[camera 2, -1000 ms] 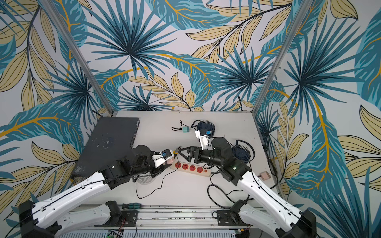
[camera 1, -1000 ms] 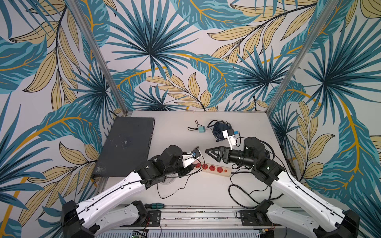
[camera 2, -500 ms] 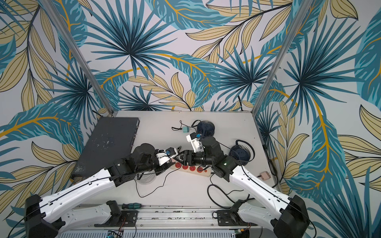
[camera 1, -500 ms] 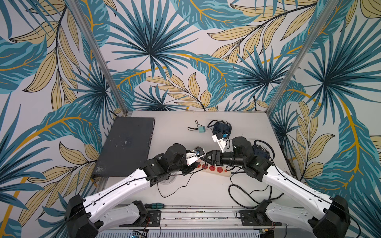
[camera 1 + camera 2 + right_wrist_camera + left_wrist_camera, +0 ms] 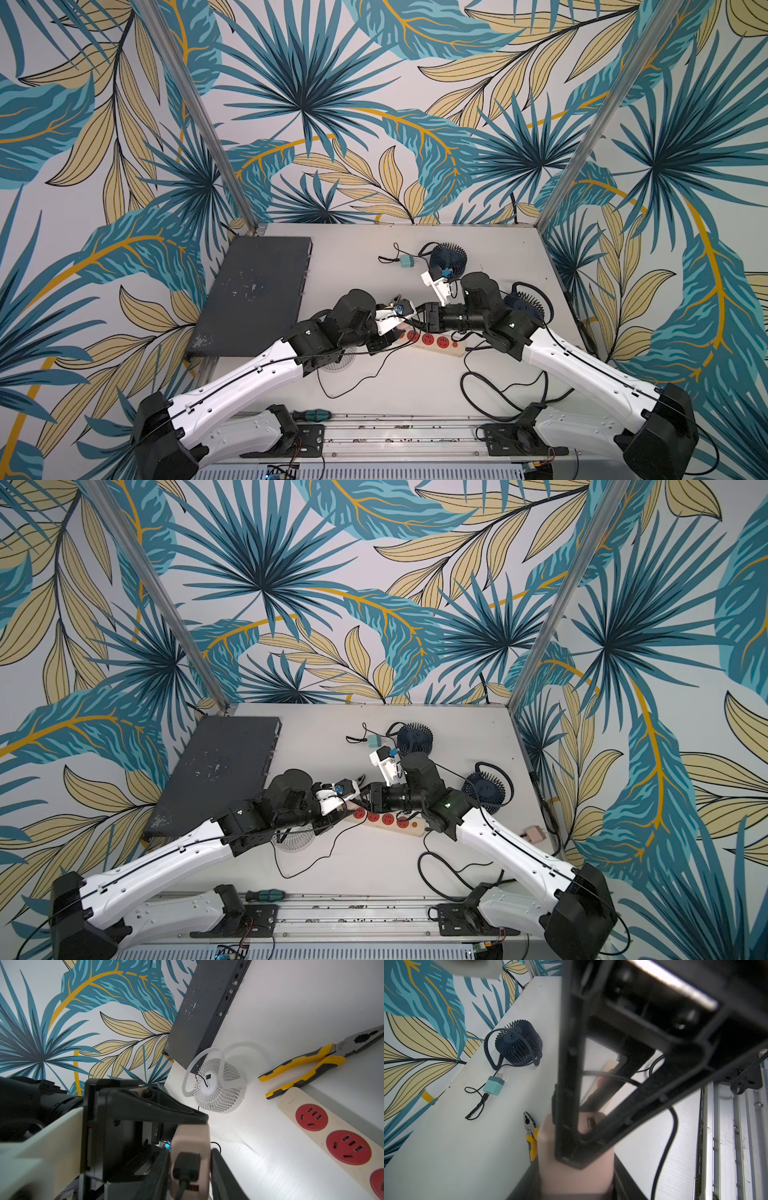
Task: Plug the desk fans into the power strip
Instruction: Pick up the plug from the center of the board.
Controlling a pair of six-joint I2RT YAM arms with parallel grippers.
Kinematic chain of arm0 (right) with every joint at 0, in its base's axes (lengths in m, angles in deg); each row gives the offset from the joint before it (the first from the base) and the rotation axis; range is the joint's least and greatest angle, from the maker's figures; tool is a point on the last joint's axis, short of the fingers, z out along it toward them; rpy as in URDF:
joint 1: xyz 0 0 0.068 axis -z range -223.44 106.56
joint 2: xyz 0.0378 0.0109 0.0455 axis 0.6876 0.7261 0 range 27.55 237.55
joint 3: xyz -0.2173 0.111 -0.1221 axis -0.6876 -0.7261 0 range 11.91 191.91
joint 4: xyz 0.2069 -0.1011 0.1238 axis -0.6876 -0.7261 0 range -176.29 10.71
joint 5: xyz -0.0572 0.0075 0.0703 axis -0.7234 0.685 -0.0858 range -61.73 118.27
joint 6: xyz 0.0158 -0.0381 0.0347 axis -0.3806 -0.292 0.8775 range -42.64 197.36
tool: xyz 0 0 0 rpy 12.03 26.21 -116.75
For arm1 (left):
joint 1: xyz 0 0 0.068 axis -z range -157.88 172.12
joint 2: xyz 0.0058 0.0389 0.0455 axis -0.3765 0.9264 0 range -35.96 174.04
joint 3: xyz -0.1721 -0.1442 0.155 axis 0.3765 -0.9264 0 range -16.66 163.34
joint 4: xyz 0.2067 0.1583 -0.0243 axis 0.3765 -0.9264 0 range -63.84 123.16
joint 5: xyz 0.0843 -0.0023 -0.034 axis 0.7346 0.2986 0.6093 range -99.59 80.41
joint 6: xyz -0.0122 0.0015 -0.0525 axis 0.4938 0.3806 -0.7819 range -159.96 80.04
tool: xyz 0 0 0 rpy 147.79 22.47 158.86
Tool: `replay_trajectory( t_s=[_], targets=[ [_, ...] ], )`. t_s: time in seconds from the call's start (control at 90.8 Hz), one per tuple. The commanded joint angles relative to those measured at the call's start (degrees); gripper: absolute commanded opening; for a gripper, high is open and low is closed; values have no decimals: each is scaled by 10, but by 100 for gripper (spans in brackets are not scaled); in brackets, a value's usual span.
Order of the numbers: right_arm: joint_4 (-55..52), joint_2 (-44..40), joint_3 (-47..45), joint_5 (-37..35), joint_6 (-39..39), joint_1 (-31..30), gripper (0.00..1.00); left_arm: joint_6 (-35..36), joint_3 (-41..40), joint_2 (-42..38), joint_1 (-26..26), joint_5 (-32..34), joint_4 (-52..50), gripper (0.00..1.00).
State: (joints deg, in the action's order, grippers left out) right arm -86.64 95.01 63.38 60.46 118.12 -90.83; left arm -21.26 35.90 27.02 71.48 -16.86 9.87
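The white desk fan [image 5: 338, 362] [image 5: 214, 1084] lies on the table beside my left arm. Its thin black cord runs to a pinkish-beige plug [image 5: 577, 1163] [image 5: 191, 1140]. My left gripper [image 5: 576, 1188] [image 5: 398, 328] is shut on the plug, high above the left end of the power strip [image 5: 436, 345] [image 5: 388, 821] [image 5: 336, 1126]. My right gripper [image 5: 190, 1167] [image 5: 419, 318] faces it and is closing on the same plug, one finger on each side. In both top views the plug is mostly hidden by the two grippers.
Yellow-handled pliers [image 5: 307, 1064] [image 5: 531, 1138] lie just behind the strip. Two dark blue fans [image 5: 448, 259] [image 5: 525, 303] and a teal adapter [image 5: 406, 261] sit at the back and right. A dark grey box [image 5: 253, 295] is at the left, a screwdriver [image 5: 311, 414] at the front edge.
My right gripper has moved left from over the strip to meet the left gripper, and its jaws have gone from wide open to closing on the plug. The left arm shifted slightly right.
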Motion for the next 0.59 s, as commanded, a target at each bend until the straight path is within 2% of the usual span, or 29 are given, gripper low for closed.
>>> replay_trajectory(
  t_s=[0.0, 0.077, 0.176, 0.209, 0.231, 0.319, 0.397, 0.452, 0.584],
  targets=[
    [-14, 8, 6, 16, -19, -4, 34, 2, 13, -14, 2, -18, 20, 38],
    [-15, 10, 8, 17, -21, -5, 32, 3, 10, -18, 2, -16, 19, 38],
    [-13, 8, 10, 8, -25, -5, 20, 2, 6, -26, 2, -14, 17, 38],
    [-13, 7, 10, 2, -29, -5, 17, -2, 4, -28, 2, -15, 16, 41],
    [-14, 6, 10, -4, -32, -5, 15, -6, 2, -30, 2, -15, 15, 44],
    [-31, 3, 16, -36, -64, -5, 11, -46, 0, -38, 2, 1, 14, 70],
    [-68, 4, 28, -80, -122, -5, 8, -101, -4, -49, -2, 28, 20, 88],
    [-97, 8, 35, -120, -180, -5, 6, -153, -5, -52, -18, 26, 18, 92],
    [-130, 25, 30, -181, -329, -5, 3, -271, -6, -37, -80, -41, 6, 93]
  ],
)
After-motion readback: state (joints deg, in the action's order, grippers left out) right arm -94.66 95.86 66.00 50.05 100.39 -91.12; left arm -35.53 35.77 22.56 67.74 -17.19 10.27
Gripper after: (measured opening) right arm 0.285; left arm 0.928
